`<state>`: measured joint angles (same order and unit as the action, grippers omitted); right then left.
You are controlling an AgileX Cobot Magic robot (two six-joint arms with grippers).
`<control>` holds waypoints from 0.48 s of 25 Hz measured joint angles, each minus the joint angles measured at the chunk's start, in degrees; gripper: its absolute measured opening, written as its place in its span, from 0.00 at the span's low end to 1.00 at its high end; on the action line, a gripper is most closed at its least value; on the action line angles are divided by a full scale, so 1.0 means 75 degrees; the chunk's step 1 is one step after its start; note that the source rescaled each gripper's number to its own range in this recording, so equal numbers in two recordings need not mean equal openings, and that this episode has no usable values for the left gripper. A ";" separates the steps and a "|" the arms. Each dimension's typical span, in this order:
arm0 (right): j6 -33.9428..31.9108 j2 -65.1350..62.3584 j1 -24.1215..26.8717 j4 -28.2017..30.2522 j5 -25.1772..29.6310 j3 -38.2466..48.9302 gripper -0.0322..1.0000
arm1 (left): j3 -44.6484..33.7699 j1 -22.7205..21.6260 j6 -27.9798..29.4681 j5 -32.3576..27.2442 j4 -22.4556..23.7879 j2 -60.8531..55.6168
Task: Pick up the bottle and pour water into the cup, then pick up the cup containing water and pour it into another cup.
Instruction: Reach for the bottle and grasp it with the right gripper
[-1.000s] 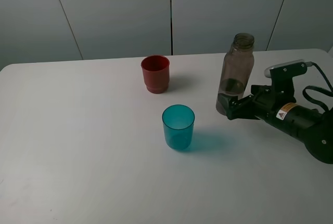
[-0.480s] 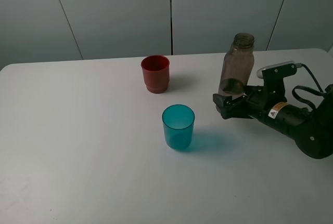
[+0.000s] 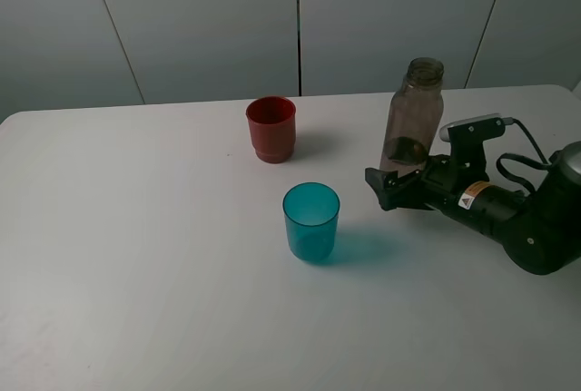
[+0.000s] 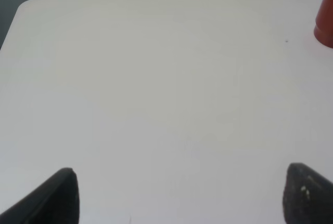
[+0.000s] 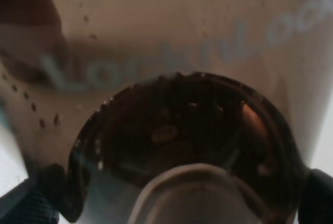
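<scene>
The right gripper (image 3: 390, 184) now sits farther forward; we see wide jaws flanking the ungrasped bottle (image 3: 415, 114); both pours remain.

Your right gripper (image 3: 390, 182) lies low on the white table (image 3: 136, 255), jaws spread either side of the smoky bottle (image 3: 413, 119), which blocks most of its wrist view. The teal tumbler (image 3: 310, 221) stands near the gripper's tip, and the red cup (image 3: 270, 129) sits farther back. A lane of open tabletop runs between the cups. Under your left gripper (image 4: 182, 203), with its wide-set fingers, lies broad open table.
</scene>
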<state>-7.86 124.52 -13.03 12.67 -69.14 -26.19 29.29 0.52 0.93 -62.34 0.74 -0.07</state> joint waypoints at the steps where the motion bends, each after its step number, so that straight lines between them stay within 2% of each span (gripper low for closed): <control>1: 0.0000 0.0000 0.0000 0.0000 0.0000 -0.0037 1.00 | 0.0000 0.0000 0.0000 0.0000 0.0000 0.0000; 12: -0.0013 0.0000 0.0000 0.0000 -0.0013 -0.0260 1.00 | 0.0000 0.0000 0.0015 0.0000 0.0000 0.0000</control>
<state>-7.95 124.52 -13.03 12.67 -69.24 -28.14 29.29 0.52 1.04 -62.34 0.74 -0.07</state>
